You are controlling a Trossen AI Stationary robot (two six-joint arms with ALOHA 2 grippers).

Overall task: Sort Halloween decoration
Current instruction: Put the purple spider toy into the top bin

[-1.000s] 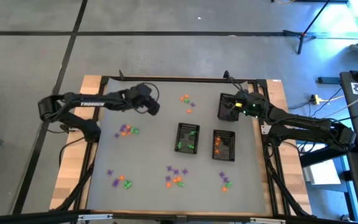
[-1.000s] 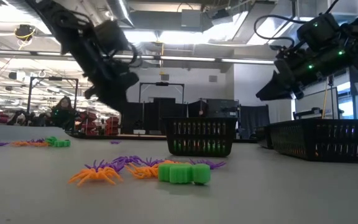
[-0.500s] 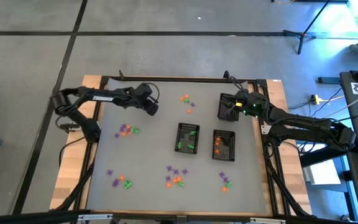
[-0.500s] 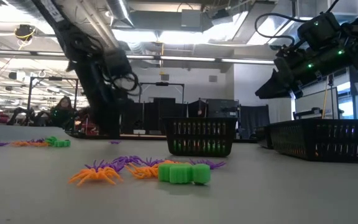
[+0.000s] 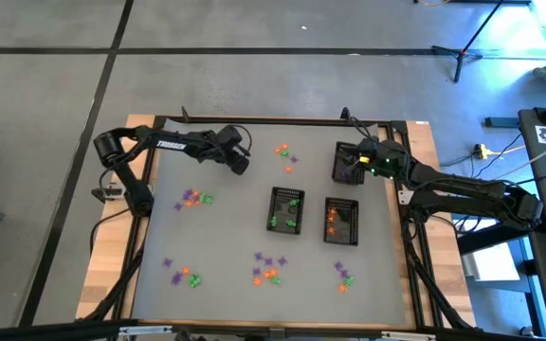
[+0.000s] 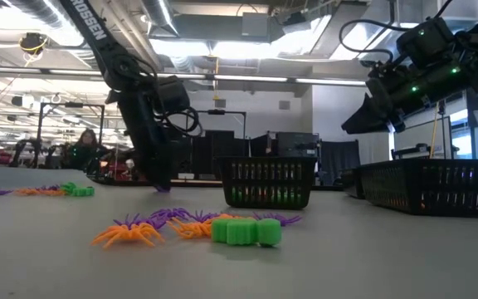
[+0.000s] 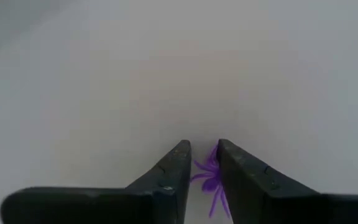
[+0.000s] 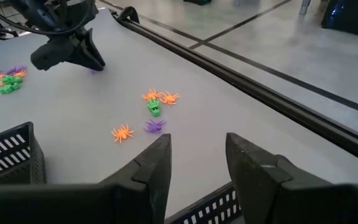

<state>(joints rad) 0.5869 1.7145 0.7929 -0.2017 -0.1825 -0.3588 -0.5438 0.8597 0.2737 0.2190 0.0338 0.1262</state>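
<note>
A purple spider (image 7: pixel 211 177) is being straddled by the left hand (image 7: pixel 204 163), its fingers narrowly parted on the tabletop (image 7: pixel 104 81). Seemingly light, springy-legged plastic, it is best pinched across the body. The right hand (image 8: pixel 196 163) is hanging open, empty, over a basket (image 5: pixel 348 163).

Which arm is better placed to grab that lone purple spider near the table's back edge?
Left. The left claw is down at the table with the purple spider between its fingers, while the right claw hovers by the far basket.
</note>
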